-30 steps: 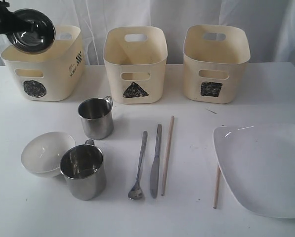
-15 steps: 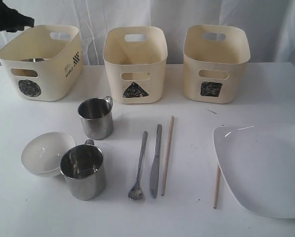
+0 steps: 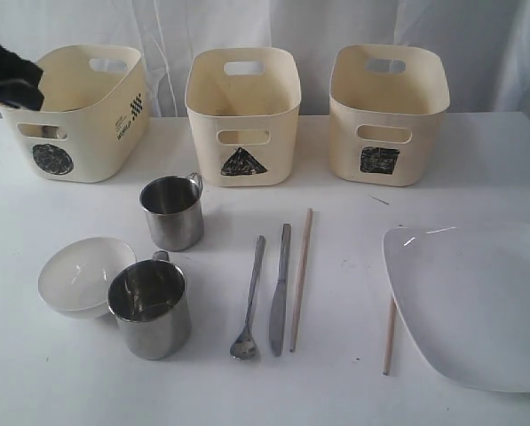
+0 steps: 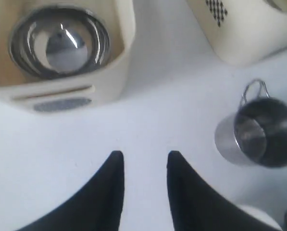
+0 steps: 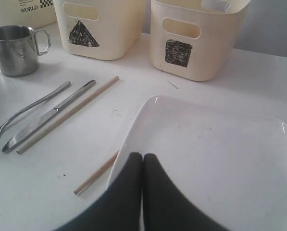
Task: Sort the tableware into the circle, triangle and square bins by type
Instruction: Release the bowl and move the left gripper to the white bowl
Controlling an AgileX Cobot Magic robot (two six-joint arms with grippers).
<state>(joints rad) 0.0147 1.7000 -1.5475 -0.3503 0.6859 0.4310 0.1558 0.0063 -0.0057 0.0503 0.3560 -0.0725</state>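
Left gripper (image 4: 144,161): the jaws stand apart with a clear gap. Nothing is between them and they touch nothing. The gripper hangs above the table (image 3: 87,390), just beside the circle bin (image 3: 96,115). The steel bowl (image 4: 59,41) sits upright inside that bin.

The white bowl (image 3: 76,277), the near steel mug (image 3: 151,311) and the far steel mug (image 3: 172,213) stand on the table in front of the circle bin. The triangle bin (image 3: 243,111) is behind the spoon (image 3: 249,297), the knife (image 3: 280,288) and one chopstick (image 3: 300,280), which lie side by side.

The second chopstick (image 3: 389,335) lies partly under the white plate (image 3: 478,302), in front of the square bin (image 3: 389,111).

Right gripper (image 5: 143,159): the jaws are pressed together and empty, over the plate's near rim. They do not touch it.
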